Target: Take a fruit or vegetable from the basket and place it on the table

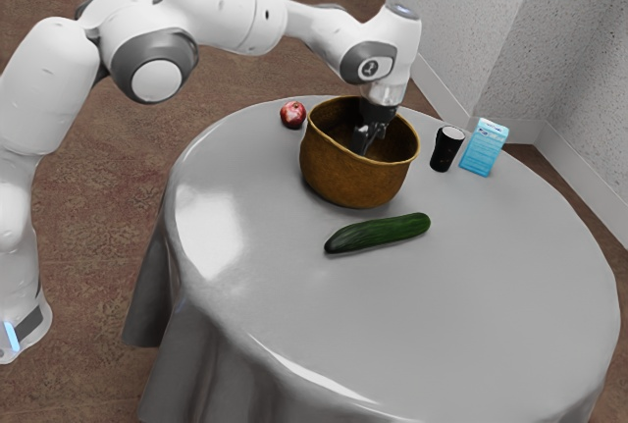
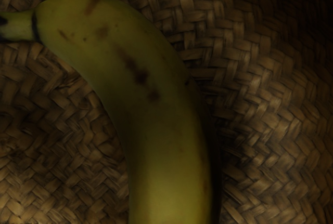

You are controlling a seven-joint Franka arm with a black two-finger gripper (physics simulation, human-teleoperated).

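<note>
- Gripper point(image 1: 369, 138) reaches down inside the brown basket point(image 1: 353, 176); whether it is spread, pressed together or pinching anything, one cannot tell.
- Banana point(image 2: 166, 130), yellow with brown spots, lies in the basket against the woven inside, under the gripper.
- Cucumber point(image 1: 379, 233) lies on the grey-covered table point(image 1: 471, 295), near the basket and apart from it.
- Red fruit point(image 1: 292, 115) sits just beside the basket, toward the exterior view's left.
- Black cup point(image 1: 446, 151) and blue carton point(image 1: 484, 149) stand upright near each other, toward the exterior view's right.
</note>
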